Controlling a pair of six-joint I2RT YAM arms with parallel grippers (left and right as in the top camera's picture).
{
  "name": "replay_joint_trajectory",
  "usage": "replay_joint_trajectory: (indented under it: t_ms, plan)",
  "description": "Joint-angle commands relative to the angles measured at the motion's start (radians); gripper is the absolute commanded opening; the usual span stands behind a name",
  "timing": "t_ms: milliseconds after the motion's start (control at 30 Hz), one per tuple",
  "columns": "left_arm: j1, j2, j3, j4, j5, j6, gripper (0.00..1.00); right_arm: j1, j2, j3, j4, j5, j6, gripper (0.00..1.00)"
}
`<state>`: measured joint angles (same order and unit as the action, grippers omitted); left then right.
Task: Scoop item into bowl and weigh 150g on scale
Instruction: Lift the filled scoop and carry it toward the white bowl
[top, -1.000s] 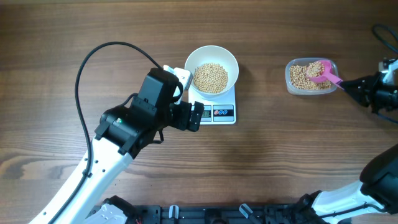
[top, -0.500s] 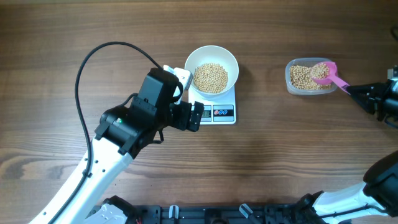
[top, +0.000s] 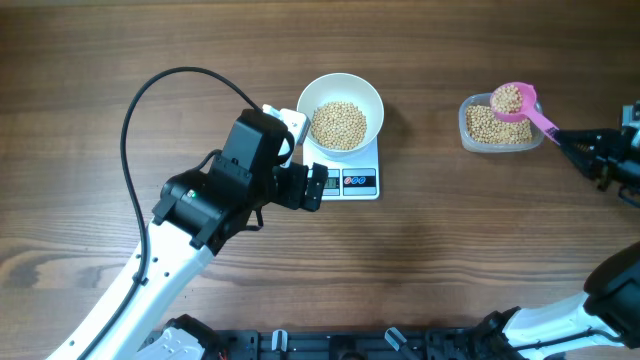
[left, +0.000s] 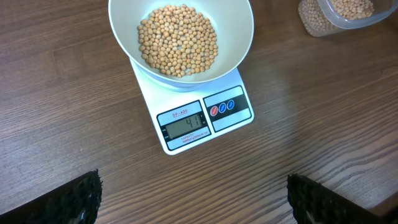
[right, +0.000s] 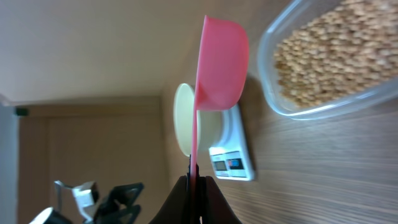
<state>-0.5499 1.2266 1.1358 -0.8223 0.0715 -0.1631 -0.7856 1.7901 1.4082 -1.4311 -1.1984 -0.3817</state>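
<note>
The white bowl (top: 341, 112) sits on the scale (top: 358, 181) and holds a heap of tan beans (top: 338, 125). My left gripper (top: 317, 186) hovers open beside the scale's front left corner, holding nothing. In its wrist view the bowl (left: 239, 43) and the scale (left: 199, 121) lie ahead of the spread fingertips (left: 81, 199). At the far right my right gripper (top: 565, 138) is shut on the handle of a pink scoop (top: 512, 100). The scoop is heaped with beans and hangs over the clear tub (top: 475, 140). From the right wrist the scoop (right: 221, 62) shows edge-on.
The clear tub (right: 329, 68) still holds many beans. A black cable (top: 165, 85) loops over the table left of the bowl. The left arm's body (top: 215, 195) covers the table left of the scale. Bare wood lies between the scale and the tub.
The right gripper has lifted the pink scoop out of the tub's beans, now heaped and level above the tub's far rim. The left arm has not moved.
</note>
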Motion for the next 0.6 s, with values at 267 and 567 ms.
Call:
replay_joint_trajectory:
  t_ms: [267, 567]
  plan:
    - [-0.003, -0.007, -0.005, 0.002, -0.017, -0.010, 1.00, 0.252, 0.018, -0.010, -0.025, -0.187, -0.037, 0.04]
    - [-0.003, -0.007, -0.005, 0.002, -0.017, -0.010, 1.00, 0.481, 0.018, -0.008, 0.087, -0.187, 0.068, 0.04]
